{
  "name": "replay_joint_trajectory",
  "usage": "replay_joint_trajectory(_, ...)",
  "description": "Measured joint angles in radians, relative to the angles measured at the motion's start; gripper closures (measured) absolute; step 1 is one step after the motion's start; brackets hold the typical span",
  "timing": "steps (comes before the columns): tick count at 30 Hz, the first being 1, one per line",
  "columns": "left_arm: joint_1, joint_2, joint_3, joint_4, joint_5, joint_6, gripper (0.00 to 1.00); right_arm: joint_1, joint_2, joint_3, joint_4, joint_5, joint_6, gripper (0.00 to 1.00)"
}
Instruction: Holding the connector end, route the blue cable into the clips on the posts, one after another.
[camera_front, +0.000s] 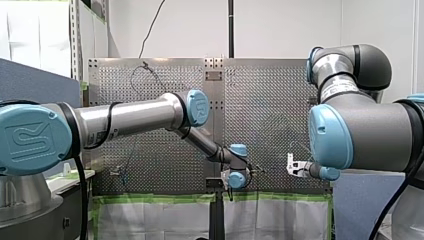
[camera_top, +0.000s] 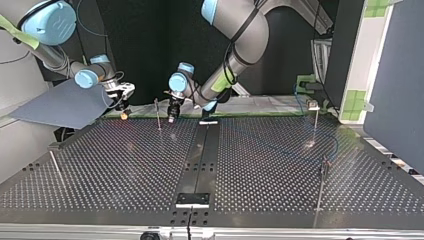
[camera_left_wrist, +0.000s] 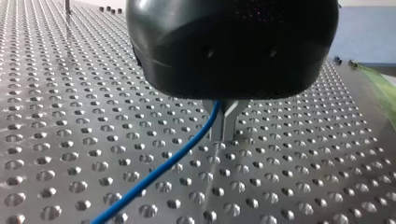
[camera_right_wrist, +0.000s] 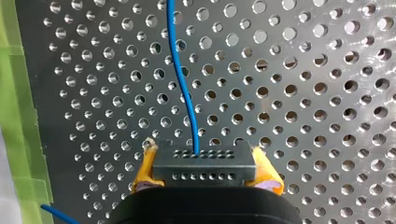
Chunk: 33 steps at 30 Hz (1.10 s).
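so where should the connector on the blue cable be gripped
By its two short ends, from behind, opposite the holed face where the blue cable exits. The connector is a flat bar, so my right gripper's pads seat squarely.

The front view is brightly, evenly lit; the top view's backdrop (camera_top: 145, 45) is dark, with soft glare across the perforated table (camera_top: 270, 165).

Left end effector (camera_left_wrist: 223, 135) and right end effector (camera_right_wrist: 203, 156) pinched closed.
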Motion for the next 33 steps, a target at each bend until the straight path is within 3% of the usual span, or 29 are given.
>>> replay_joint_trajectory(5,0.001,0.001,0.0,-0.006,-0.025,0.025,0.95,0.0,0.001,-0.011,0.009,0.001,0.006,1.0)
replay_joint_trajectory(7,0.0,0.001,0.0,-0.009,-0.031,0.04,0.8,0.001,0.002,-0.014,0.011,0.002,0.007,1.0)
replay_joint_trajectory(8,-0.001,0.001,0.0,-0.01,-0.035,0.047,0.8,0.002,0.002,-0.015,0.012,0.002,0.007,1.0)
replay_joint_trajectory(10,-0.003,0.001,0.0,-0.016,-0.048,0.068,0.7,0.004,0.002,-0.016,0.012,0.003,0.007,1.0)
replay_joint_trajectory(14,-0.011,0.001,0.0,-0.021,-0.075,0.104,0.7,0.007,0.003,-0.016,0.012,0.003,0.006,1.0)
replay_joint_trajectory(17,-0.017,0.001,-0.001,-0.023,-0.069,0.112,0.68,0.009,0.004,-0.016,0.013,0.002,0.006,1.0)
replay_joint_trajectory(18,-0.018,0.002,-0.001,-0.028,-0.067,0.114,0.64,0.009,0.004,-0.016,0.013,0.002,0.006,1.0)
replay_joint_trajectory(19,-0.019,0.002,-0.001,-0.032,-0.068,0.116,0.51,0.01,0.005,-0.016,0.013,0.002,0.006,1.0)
replay_joint_trajectory(20,-0.019,0.002,0.0,-0.036,-0.07,0.117,0.51,0.01,0.005,-0.016,0.013,0.002,0.006,1.0)
replay_joint_trajectory(22,-0.021,0.003,0.0,-0.042,-0.073,0.121,0.16,0.012,0.006,-0.016,0.013,0.001,0.005,1.0)
replay_joint_trajectory(23,-0.021,0.003,-0.001,-0.043,-0.073,0.122,0.16,0.013,0.006,-0.016,0.013,0.001,0.005,1.0)
replay_joint_trajectory(24,-0.022,0.003,-0.001,-0.045,-0.073,0.123,0.0,0.014,0.006,-0.016,0.013,0.001,0.005,1.0)
replay_joint_trajectory(33,-0.024,0.004,-0.001,-0.097,-0.076,0.117,0.0,0.015,0.007,-0.016,0.014,0.0,0.006,1.0)
